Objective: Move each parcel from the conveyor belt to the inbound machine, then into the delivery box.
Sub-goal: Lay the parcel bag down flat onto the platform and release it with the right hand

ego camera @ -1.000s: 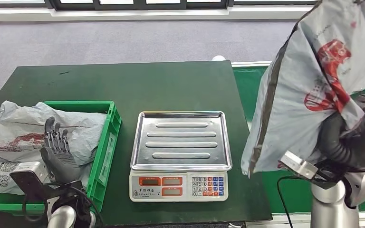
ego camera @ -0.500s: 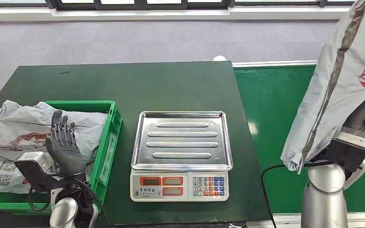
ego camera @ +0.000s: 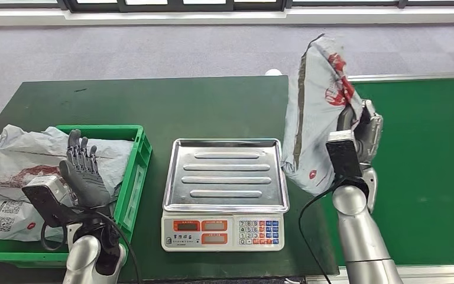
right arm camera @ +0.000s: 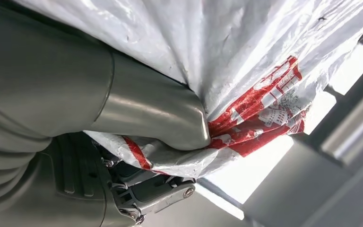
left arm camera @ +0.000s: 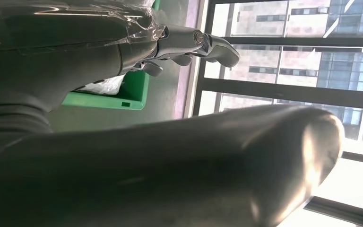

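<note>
The right hand (ego camera: 363, 131) is mostly in view at the right side of the grey parcel (ego camera: 316, 121) it holds; in the right wrist view its thumb (right arm camera: 170, 120) and fingers (right arm camera: 156, 191) pinch a crumpled fold of the bag with red print. The parcel hangs upright in the air over the right edge of the dark green table (ego camera: 153, 103), just right of the scale (ego camera: 224, 192), its lower end near the scale's tray but, as far as can be seen, not on it. How much of the parcel lies behind the wrist cannot be told.

The left hand (ego camera: 83, 171) is held up with fingers straight and apart, holding nothing, above the near part of the green crate (ego camera: 131, 177). In the left wrist view the arm's cover blocks most of the picture, and a corner of the crate shows below the fingers.

One scale with a steel tray and a keypad stands at the table's middle. One crate sits at the left, with crumpled grey bags (ego camera: 18, 171) in it that spill past its left side and are cut off by the picture's edge; their number is unclear, at least two. One green conveyor belt (ego camera: 431, 165) runs along the table's right. The floor is grey carpet (ego camera: 153, 50), with window frames along the far wall
</note>
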`<state>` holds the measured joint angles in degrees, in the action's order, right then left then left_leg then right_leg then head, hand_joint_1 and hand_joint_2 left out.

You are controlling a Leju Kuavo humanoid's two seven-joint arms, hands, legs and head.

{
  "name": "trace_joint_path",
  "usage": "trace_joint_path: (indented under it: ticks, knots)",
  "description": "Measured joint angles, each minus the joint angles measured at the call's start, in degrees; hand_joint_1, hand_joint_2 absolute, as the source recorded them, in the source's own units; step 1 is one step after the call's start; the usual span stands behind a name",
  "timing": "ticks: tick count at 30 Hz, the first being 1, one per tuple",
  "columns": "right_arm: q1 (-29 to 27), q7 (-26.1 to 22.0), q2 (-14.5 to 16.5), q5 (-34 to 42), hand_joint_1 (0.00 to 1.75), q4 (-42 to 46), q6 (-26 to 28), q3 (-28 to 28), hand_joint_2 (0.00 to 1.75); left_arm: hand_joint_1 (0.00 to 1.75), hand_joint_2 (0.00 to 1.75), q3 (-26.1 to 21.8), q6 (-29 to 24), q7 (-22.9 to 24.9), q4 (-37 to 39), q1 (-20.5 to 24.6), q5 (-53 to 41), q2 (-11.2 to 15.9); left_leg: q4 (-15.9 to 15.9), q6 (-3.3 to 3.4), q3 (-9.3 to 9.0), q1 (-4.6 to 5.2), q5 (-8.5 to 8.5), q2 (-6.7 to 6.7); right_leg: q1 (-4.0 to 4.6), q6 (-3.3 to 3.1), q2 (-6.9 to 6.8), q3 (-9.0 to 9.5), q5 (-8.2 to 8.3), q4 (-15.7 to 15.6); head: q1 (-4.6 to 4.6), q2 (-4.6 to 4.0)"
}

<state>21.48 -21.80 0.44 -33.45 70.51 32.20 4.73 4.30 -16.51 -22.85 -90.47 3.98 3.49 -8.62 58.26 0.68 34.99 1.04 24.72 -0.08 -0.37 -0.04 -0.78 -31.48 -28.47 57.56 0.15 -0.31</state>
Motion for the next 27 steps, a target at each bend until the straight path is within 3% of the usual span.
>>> trace_joint_path:
  ticks: [9, 17, 27]
  knots:
    - [1.96, 2.04, 1.18, -1.22, 1.75, -6.47, -3.24, 3.14, 1.75, 0.0, 0.0, 0.27, 0.57, -0.02, 0.48, 0.08, 1.59, 0.3, 0.0, 0.0, 0.04, 0.0, 0.0, 0.03, 0.0, -0.02, 0.02, -0.03, -0.01, 0.0, 0.01, 0.0]
    - [4.51, 3.54, 3.68, -3.31, 1.75, -14.29, -9.91, 11.97, 1.75, 0.0, 0.0, 0.45, 1.82, 0.14, 1.7, 0.65, 4.2, 0.56, 0.0, -0.07, 0.04, -0.08, -0.05, 0.03, 0.07, -0.07, 0.03, -0.06, 0.03, 0.0, 0.0, 0.0]
    - [6.2, 3.81, 5.3, -4.18, 1.75, -21.14, -8.78, 18.35, 1.75, 0.0, 0.0, 1.19, 2.31, -0.79, 2.91, 0.52, 5.71, 0.93, 0.0, -0.07, 0.08, -0.09, -0.05, 0.01, 0.08, -0.09, 0.01, -0.09, 0.02, 0.0, 0.0, 0.0]
